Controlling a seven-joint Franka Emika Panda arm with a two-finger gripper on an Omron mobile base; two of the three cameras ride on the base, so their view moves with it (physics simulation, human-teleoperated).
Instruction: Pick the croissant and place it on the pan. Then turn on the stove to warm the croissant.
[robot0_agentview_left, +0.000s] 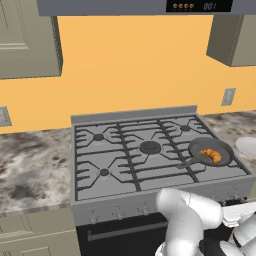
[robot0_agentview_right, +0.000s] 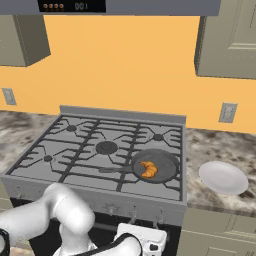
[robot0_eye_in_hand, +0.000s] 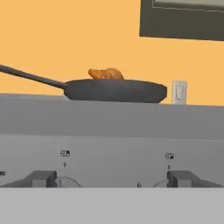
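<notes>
The croissant (robot0_agentview_left: 212, 156) (robot0_agentview_right: 148, 169) (robot0_eye_in_hand: 105, 73) lies inside the pan (robot0_agentview_left: 220, 147) (robot0_agentview_right: 167, 159) (robot0_eye_in_hand: 116, 90). That pan stands on the front right burner of the stove (robot0_agentview_left: 130, 165) (robot0_agentview_right: 85, 165), its handle pointing left toward the middle. My gripper (robot0_eye_in_hand: 113, 179) hangs low in front of the stove's front panel (robot0_eye_in_hand: 113, 144), below the pan, and faces two knobs (robot0_eye_in_hand: 65, 181). It is open, its fingertips (robot0_eye_in_hand: 41, 178) wide apart with nothing between them.
A white plate (robot0_agentview_left: 247, 146) (robot0_agentview_right: 223, 177) sits on the marble counter right of the stove. A row of small knobs (robot0_agentview_left: 120, 215) (robot0_agentview_right: 132, 214) runs along the front panel above the dark oven door. Wall cabinets and a hood hang overhead.
</notes>
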